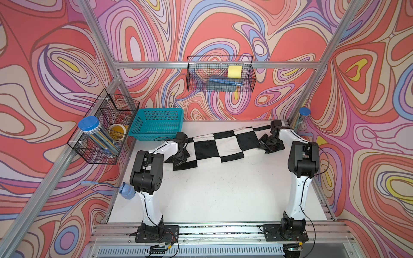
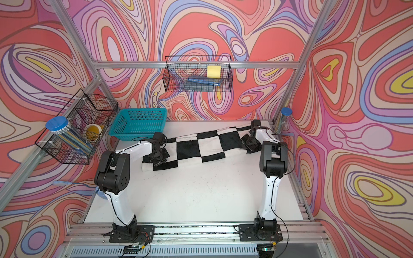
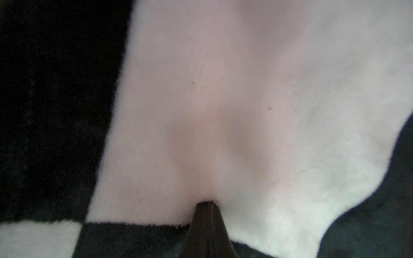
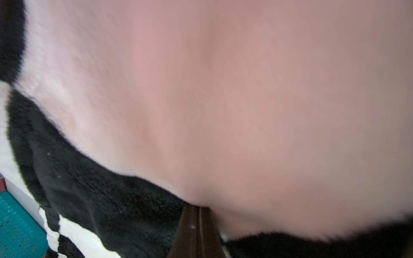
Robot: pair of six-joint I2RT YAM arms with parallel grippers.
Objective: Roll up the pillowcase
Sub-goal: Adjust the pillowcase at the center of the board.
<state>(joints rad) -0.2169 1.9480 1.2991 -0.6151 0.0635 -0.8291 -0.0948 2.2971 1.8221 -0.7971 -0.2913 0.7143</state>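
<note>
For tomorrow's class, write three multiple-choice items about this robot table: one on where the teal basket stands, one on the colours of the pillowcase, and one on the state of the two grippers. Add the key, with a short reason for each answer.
1. Where does the teal basket stand?
A. at the far left corner of the table
B. in the middle of the table
C. hanging above the table

2. What colours are the squares of the pillowcase?
A. red and yellow
B. black and white
C. blue and green

3. How are the left gripper and the right gripper?
A. both wide open above the pillowcase
B. both shut on the pillowcase
C. both shut on the teal basket

Key:
1 A: it sits at the far edge, left of the pillowcase.
2 B: the checkerboard shows in both top views.
3 B: each wrist view shows closed tips with plush puckered into them.
</note>
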